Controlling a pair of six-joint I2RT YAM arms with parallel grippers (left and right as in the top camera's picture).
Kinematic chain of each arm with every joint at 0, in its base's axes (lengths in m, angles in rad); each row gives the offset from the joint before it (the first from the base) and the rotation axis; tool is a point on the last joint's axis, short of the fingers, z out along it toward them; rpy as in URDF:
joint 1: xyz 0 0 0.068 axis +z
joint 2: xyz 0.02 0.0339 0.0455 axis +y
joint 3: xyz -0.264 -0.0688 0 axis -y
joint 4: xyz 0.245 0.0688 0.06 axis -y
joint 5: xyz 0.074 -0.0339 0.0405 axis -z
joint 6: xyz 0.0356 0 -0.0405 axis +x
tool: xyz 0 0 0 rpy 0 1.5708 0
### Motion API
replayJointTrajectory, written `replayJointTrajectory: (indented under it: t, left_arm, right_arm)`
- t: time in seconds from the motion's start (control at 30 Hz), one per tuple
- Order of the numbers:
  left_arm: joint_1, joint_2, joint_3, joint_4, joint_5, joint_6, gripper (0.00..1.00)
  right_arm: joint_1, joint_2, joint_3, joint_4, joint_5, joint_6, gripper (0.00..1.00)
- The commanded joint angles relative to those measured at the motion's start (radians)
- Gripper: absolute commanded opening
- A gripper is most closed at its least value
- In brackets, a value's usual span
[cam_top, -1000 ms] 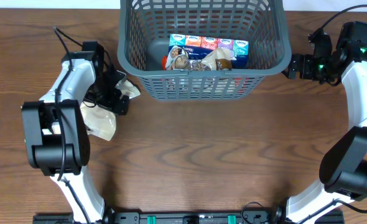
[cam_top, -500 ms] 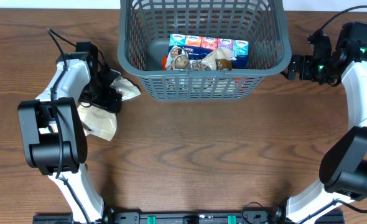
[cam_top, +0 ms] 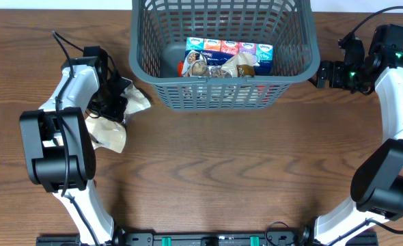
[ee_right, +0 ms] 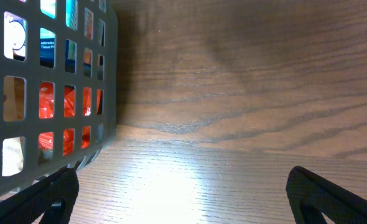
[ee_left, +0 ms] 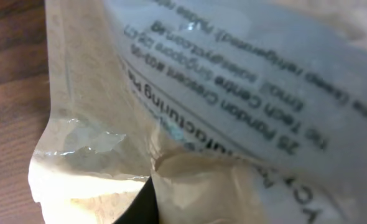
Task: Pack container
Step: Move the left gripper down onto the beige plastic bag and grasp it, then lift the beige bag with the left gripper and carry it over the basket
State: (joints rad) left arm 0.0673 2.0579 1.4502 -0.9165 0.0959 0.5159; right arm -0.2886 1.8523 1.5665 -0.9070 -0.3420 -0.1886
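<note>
Left gripper [cam_top: 121,102] jaws clamp a crinkled cream plastic packet [cam_top: 139,100], left of frame, next needing a lift over the dark grey slotted plastic basket [cam_top: 223,96] rim; right gripper [cam_top: 317,74] jaws gape.

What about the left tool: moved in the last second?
Yes. In the overhead view the left tool shifted left, away from the basket and its left wall.

Your left arm [cam_top: 70,92] and right arm [cam_top: 395,89]: white links, black joints, black cables; green lights behind the black right gripper [cam_top: 318,74].
</note>
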Motion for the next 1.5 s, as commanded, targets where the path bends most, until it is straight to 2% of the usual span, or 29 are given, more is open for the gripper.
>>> replayJointTrajectory:
  t: [0.0, 0.2, 0.47, 0.97, 1.3, 1.47]
  left_arm:
    - [0.003, 0.015, 0.007, -0.008, -0.002, -0.092, 0.07]
    - [0.003, -0.039, 0.007, -0.007, 0.002, -0.206, 0.06]
    - [0.003, -0.24, 0.007, 0.022, 0.002, -0.289, 0.09]
    - [0.003, -0.638, 0.007, 0.109, -0.003, -0.294, 0.06]
    - [-0.002, -0.704, 0.007, 0.143, -0.001, -0.312, 0.06]
    - [-0.031, -0.735, 0.007, 0.211, 0.017, -0.312, 0.06]
  right_arm:
    - [0.008, 0.006, -0.005, -0.001, 0.002, -0.011, 0.99]
    - [0.008, 0.006, -0.005, -0.001, 0.002, -0.011, 0.99]
    - [0.008, 0.006, -0.005, 0.0, 0.002, -0.011, 0.99]
    - [0.008, 0.006, -0.005, 0.0, 0.002, -0.019, 0.99]
    - [0.009, 0.006, -0.005, -0.002, 0.002, -0.026, 0.99]
    - [0.009, 0.006, -0.005, -0.002, 0.002, -0.026, 0.99]
